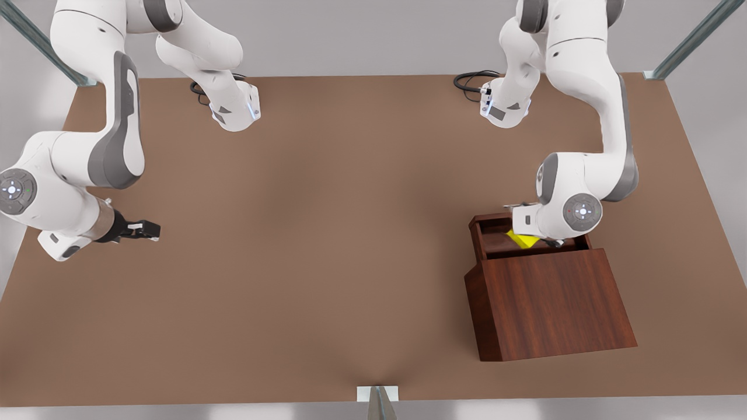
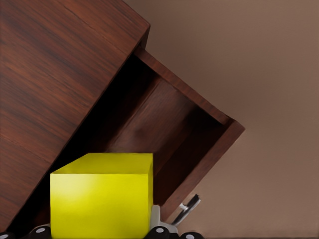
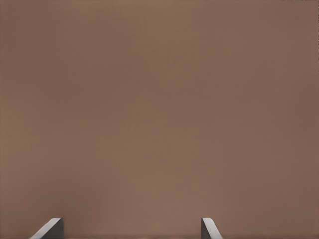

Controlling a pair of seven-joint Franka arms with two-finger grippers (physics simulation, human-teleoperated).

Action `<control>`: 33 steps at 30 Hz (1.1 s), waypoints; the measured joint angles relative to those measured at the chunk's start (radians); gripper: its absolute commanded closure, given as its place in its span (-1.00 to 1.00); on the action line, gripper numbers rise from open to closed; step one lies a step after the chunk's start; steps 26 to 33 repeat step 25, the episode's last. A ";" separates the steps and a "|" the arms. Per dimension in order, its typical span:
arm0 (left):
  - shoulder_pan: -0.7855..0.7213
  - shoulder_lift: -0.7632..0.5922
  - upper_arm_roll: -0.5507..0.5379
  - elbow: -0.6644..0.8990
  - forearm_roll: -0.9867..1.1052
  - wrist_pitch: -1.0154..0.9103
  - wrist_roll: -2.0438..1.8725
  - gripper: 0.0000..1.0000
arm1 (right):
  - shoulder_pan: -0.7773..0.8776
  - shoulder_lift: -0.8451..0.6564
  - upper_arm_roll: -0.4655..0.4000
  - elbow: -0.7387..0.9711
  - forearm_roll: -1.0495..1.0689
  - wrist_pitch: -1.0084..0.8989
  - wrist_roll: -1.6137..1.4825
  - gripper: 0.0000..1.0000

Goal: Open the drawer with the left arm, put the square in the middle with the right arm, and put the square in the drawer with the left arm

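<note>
Holding the square (image 2: 101, 195) between its fingers, the left gripper (image 1: 540, 238) hangs over the open drawer (image 1: 493, 236), which is pulled out of the cabinet (image 1: 548, 303) at the front view's right. The square is above the drawer's inside; whether it touches the floor of the drawer I cannot tell. I judge the square to be light and stiff, with flat smooth faces, so it will not bend under the fingers but may slip if the grip is weak; the best hold is on two opposite faces, near the middle of them, as it seems to be taken now. The left wrist view shows what the front view does not: the full face and top of the square, the dark inside of the drawer behind it, the drawer's front wall and the small silver handle (image 2: 188, 209). In the front view most of the square is covered by the arm, but this view gives the whole table (image 1: 327, 233) and both arms together. The right gripper (image 1: 146, 230) waits low over the table at the front view's left, well apart from the cabinet; its two fingertips (image 3: 50, 230) stand wide apart and hold nothing.
</note>
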 measured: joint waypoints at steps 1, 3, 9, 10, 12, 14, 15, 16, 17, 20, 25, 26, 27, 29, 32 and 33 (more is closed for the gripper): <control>0.001 0.002 0.000 -0.006 -0.003 0.002 0.000 -0.72 | 0.002 0.000 0.000 0.000 0.000 0.000 0.000 -1.00; 0.000 0.018 0.000 -0.006 -0.013 0.006 0.000 -1.00 | 0.001 0.000 0.000 0.000 0.000 0.000 0.000 -1.00; -0.003 0.012 0.005 0.002 -0.033 -0.026 -0.030 -1.00 | 0.001 0.001 -0.001 0.001 0.000 0.001 0.000 -1.00; -0.011 0.005 0.001 0.042 -0.034 -0.069 -0.193 -1.00 | 0.003 0.000 0.000 0.001 0.001 0.002 0.000 -1.00; -0.010 -0.029 0.003 0.114 -0.035 -0.107 -0.463 -1.00 | 0.008 0.000 0.000 0.000 0.005 -0.001 0.002 -1.00; -0.010 -0.026 0.003 0.260 -0.034 -0.148 -0.646 -1.00 | 0.008 0.000 0.000 0.001 0.003 -0.004 0.002 -1.00; -0.001 -0.027 -0.002 0.328 -0.033 -0.150 -0.724 -1.00 | 0.008 0.000 0.000 0.005 0.002 -0.005 0.003 -1.00; 0.001 0.010 0.004 0.415 -0.033 -0.177 -0.746 -1.00 | 0.011 0.002 0.003 0.033 0.003 -0.005 0.012 -1.00; 0.067 0.017 -0.045 0.458 -0.034 -0.192 -0.765 -1.00 | 0.018 0.003 0.003 0.035 0.004 -0.006 0.015 -1.00; 0.515 -0.060 -0.600 0.462 0.044 -0.182 -0.839 -1.00 | 0.014 0.003 0.003 0.032 0.000 -0.008 0.014 -1.00; 0.543 -0.142 -0.636 0.360 0.152 -0.126 -0.848 -1.00 | 0.006 0.006 0.002 0.040 -0.004 -0.005 0.003 -1.00; 0.543 -0.142 -0.636 0.360 0.152 -0.126 -0.848 -1.00 | 0.006 0.006 0.002 0.040 -0.004 -0.005 0.003 -1.00; 0.543 -0.142 -0.636 0.360 0.152 -0.126 -0.848 -1.00 | 0.006 0.006 0.002 0.040 -0.004 -0.005 0.003 -1.00; 0.543 -0.142 -0.636 0.360 0.152 -0.126 -0.848 -1.00 | 0.006 0.006 0.002 0.040 -0.004 -0.005 0.003 -1.00; 0.543 -0.142 -0.636 0.360 0.152 -0.126 -0.848 -1.00 | 0.006 0.006 0.002 0.040 -0.004 -0.005 0.003 -1.00; 0.543 -0.142 -0.636 0.360 0.152 -0.126 -0.848 -1.00 | 0.006 0.006 0.002 0.040 -0.004 -0.005 0.003 -1.00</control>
